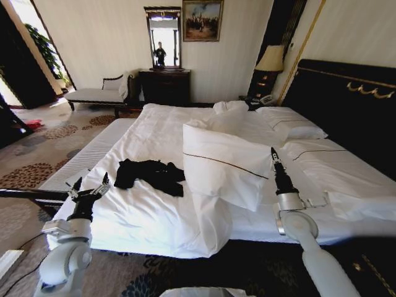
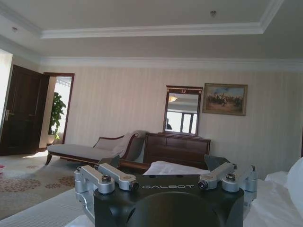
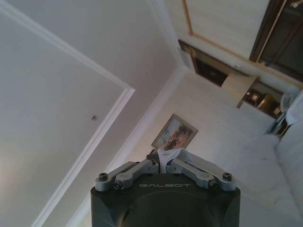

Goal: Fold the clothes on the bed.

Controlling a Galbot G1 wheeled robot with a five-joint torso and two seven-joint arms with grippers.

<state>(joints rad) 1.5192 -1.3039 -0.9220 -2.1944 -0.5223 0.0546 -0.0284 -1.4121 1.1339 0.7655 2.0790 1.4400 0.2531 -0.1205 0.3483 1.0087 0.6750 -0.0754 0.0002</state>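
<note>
The clothes (image 1: 150,175), a black T-shirt, lie crumpled on the white sheet of the bed (image 1: 161,127), near its front left. My left gripper (image 1: 90,184) hovers at the bed's front left corner, a short way left of the shirt, fingers spread and holding nothing; the left wrist view shows the same gripper (image 2: 164,163) open. My right gripper (image 1: 273,152) points upward at the bed's right side, shut on a corner of the white duvet (image 1: 226,164), which stands lifted and folded to the right of the shirt. In the right wrist view a bit of white fabric (image 3: 165,154) sits pinched between the fingertips.
White pillows (image 1: 291,124) lie against the dark headboard (image 1: 346,99) on the right. A narrow white bench (image 1: 93,154) runs along the bed's left side. Beyond stand a chaise longue (image 1: 99,94), a dark dresser (image 1: 165,86) with a mirror, and a lamp (image 1: 270,59).
</note>
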